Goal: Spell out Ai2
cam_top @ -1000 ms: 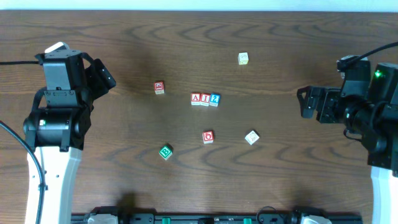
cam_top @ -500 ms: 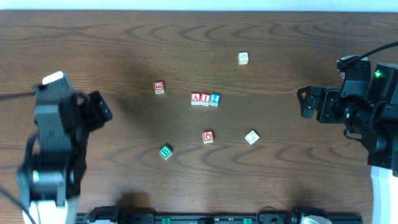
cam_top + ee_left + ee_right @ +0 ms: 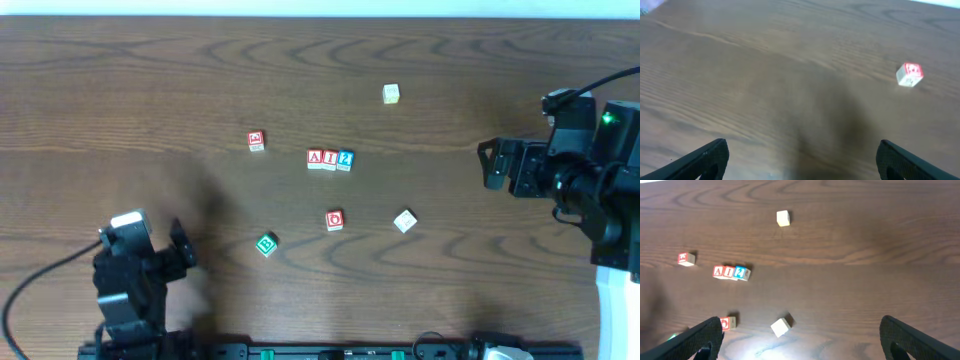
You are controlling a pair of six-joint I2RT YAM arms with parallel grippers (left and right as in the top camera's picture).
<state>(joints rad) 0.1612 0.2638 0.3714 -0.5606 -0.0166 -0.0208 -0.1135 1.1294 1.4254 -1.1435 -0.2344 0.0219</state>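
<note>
The A cube (image 3: 315, 159), I cube (image 3: 329, 159) and 2 cube (image 3: 345, 159) stood touching in one row, reading A, I, 2 from left to right. The row sat about midway between the left and right edges of the tabletop (image 3: 200, 90), slightly nearer the far edge. The left tool (image 3: 800, 162) was by the front-left corner, its fingers spread wide apart around nothing. The right tool (image 3: 800, 340) hung near the right edge, its fingers likewise wide apart and empty. A red cube (image 3: 256, 141) lay left of the row. A red O cube (image 3: 335, 220), a green cube (image 3: 266, 244) and a tilted pale cube (image 3: 404, 221) lay nearer the front edge. A plain cube (image 3: 391, 94) lay toward the far edge.
</note>
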